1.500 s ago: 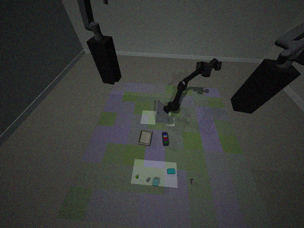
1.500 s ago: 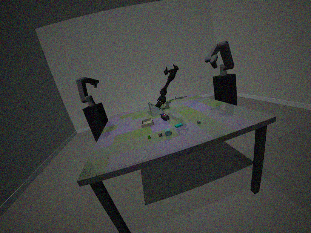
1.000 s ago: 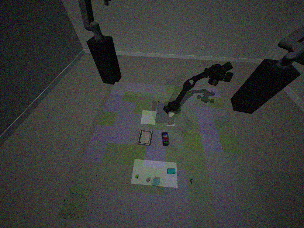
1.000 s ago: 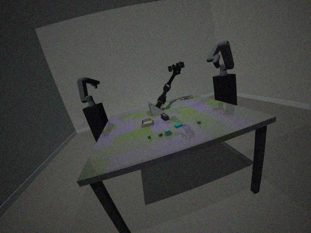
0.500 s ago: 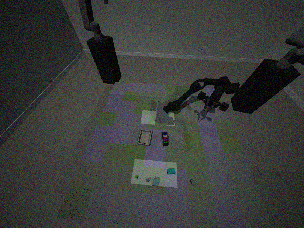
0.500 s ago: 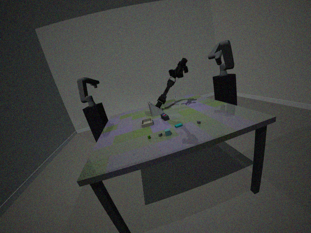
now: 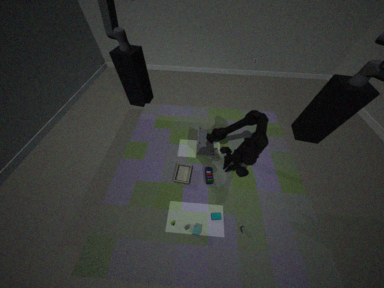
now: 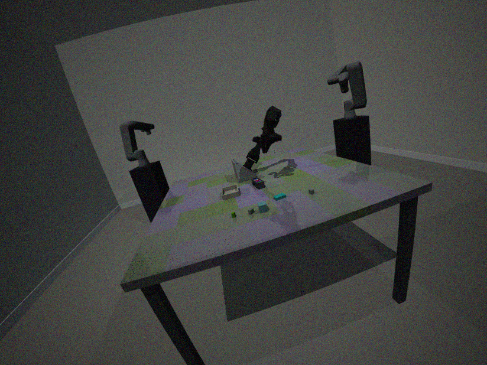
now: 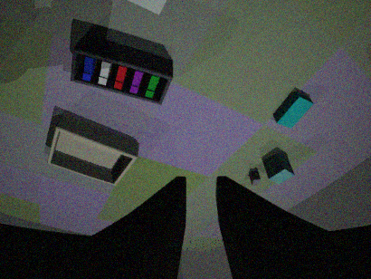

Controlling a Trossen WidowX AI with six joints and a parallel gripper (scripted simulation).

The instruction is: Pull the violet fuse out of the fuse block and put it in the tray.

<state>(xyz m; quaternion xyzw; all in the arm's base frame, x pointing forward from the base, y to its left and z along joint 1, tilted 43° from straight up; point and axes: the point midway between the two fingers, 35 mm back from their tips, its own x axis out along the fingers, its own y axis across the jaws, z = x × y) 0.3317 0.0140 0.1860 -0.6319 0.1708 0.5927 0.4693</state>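
The arm is matte black all over, chunky rounded links (pale base bracket), with two broad dark fingers.
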